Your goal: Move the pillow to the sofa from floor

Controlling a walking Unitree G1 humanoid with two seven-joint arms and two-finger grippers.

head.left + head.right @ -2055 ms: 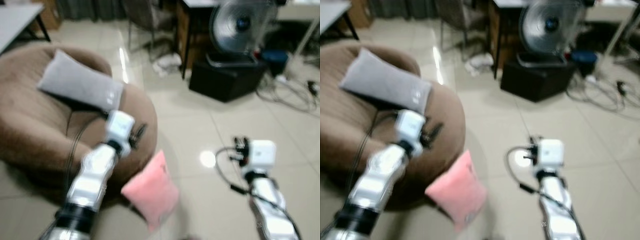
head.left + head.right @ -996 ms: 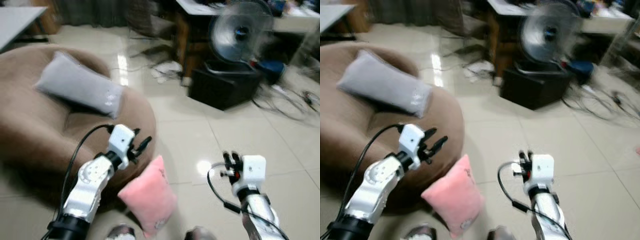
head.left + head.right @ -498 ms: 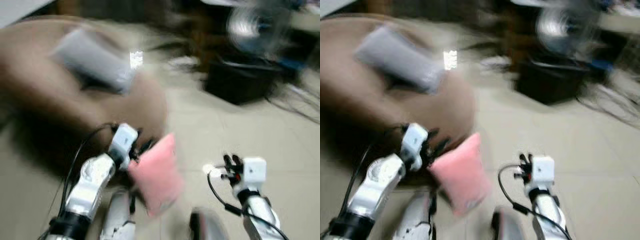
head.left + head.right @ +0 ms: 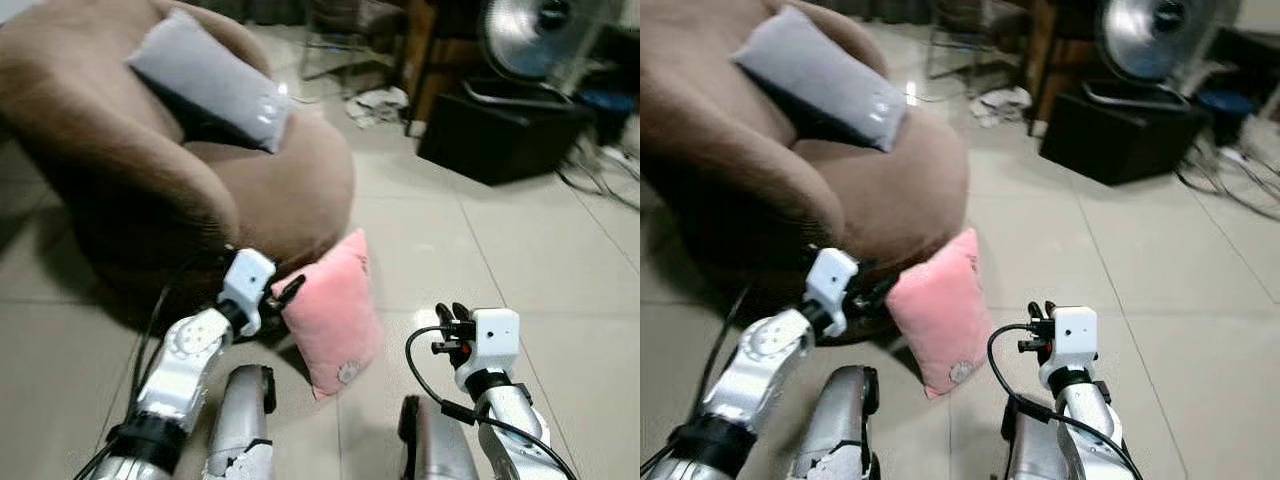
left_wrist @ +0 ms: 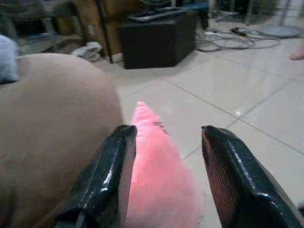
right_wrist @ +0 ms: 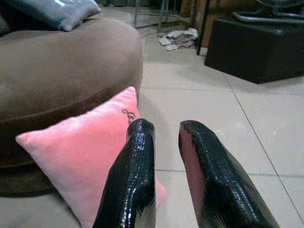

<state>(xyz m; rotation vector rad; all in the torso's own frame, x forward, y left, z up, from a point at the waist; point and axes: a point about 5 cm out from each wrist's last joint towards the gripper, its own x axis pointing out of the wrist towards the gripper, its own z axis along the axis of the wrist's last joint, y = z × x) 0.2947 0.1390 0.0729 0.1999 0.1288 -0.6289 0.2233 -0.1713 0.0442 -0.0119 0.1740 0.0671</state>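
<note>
Even indoor light, glare on the floor tiles (image 4: pixel 560 240), background slightly soft

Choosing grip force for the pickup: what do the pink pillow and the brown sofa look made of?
Pink pillow: seemingly soft plush or velvet fabric, matte, with fuzzy edges and a puffy, stuffed body. Brown sofa: likely suede-like or short-pile fabric, matte, with rounded, dented cushioning.

One of my left gripper (image 5: pixel 164 175) fingers hides the pink pillow's (image 5: pixel 159 180) lower left side, and the frame edge cuts its bottom. The brown sofa (image 4: pixel 110 170) runs off the left edge; the fan (image 4: pixel 540 35) top is cropped.
</note>
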